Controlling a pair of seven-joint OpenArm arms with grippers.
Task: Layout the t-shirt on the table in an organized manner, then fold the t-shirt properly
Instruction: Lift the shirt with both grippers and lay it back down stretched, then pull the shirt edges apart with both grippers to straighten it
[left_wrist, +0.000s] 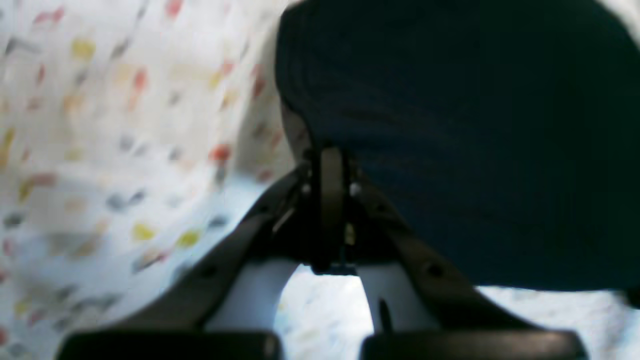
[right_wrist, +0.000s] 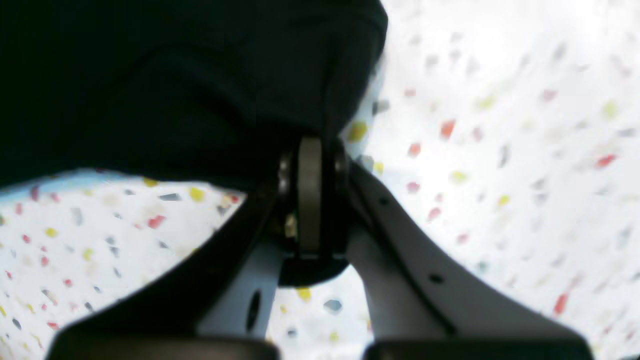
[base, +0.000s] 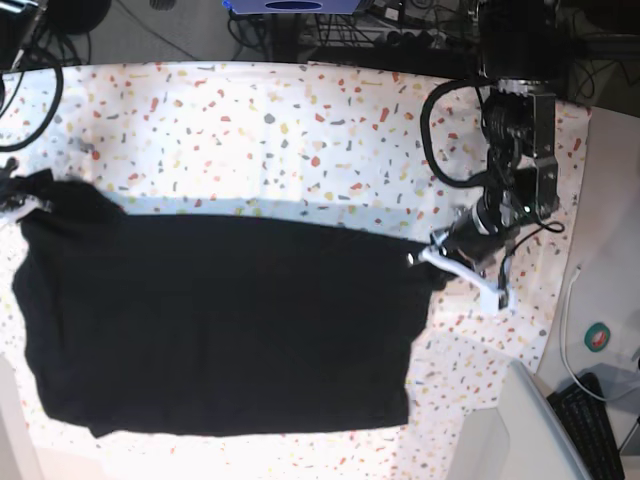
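While the shirt (base: 220, 320) is stretched between the two arms, each gripper is closed on a corner of it: the left gripper (left_wrist: 331, 165) pinches one end of the cloth, the right gripper (right_wrist: 310, 165) the other. In the base view the shirt is spread wide on the surface (base: 300, 130), its far edge drawn into a nearly straight line between the grippers, the rest lying flat toward the near side.

Judged from this, the laying-out is being finished. Even tension should be kept so that the held edge stays straight, and both corners should be lowered together, so no slack gathers in the middle.

Beyond the held edge much speckled surface lies open. Outward of the left gripper (base: 455, 250) the surface edge is near, so little room is left for pulling that way. At the right gripper (base: 25, 195) the cloth is bunched close to the picture's margin, and the surface edge cannot be made out there.
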